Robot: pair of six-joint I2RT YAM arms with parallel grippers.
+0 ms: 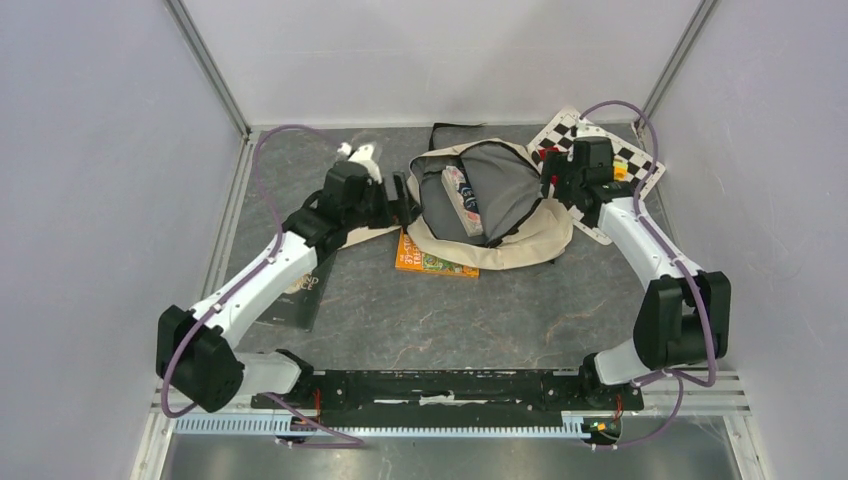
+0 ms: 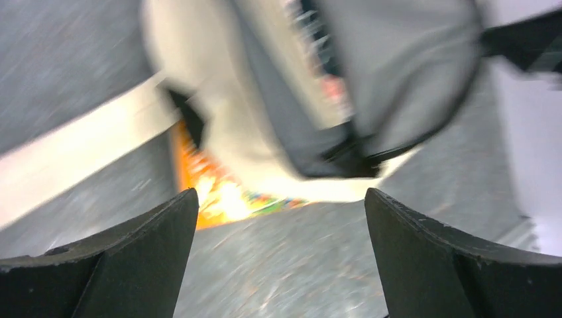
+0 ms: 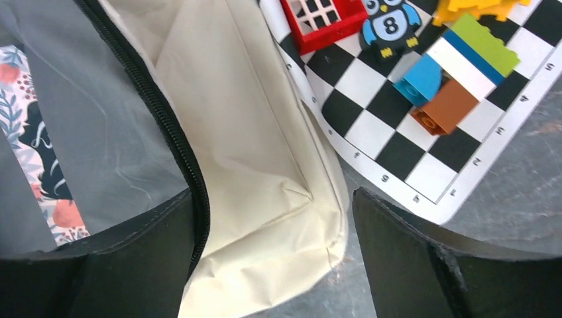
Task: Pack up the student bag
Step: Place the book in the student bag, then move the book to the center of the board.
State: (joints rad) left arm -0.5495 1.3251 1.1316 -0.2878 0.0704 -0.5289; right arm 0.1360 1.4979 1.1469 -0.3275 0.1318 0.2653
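Looking down at the student bag [image 1: 530,235], I see it lies flat near the back of the table [image 1: 420,320], in the middle, between my two arms. Its mouth is wide open and the grey inside shows. One book with flowers on it [image 1: 462,200] is already in there. So the packing is begun but not done.

An orange book [image 1: 432,262] lies on the table with its far edge tucked under the near side of the bag. I think it has to go in next. A dark book [image 1: 300,295] lies further left, partly under my left arm, and it is not packed either.

My left gripper [image 1: 405,205] is just beside the bag's left edge. Its jaws are as wide apart as can be and nothing is in them. That wrist picture is very blurry, so I can only guess that the bright patch below the bag is the orange book.

My right gripper [image 3: 275,195] is at the bag's right edge. Its jaws are wide apart too and hold nothing. The cream cloth and black zipper [image 3: 159,112] lie below them.

Just beside the bag on the right is a chessboard [image 3: 378,126] with toy blocks [image 3: 457,73] on it. I cannot tell if those go in the bag.
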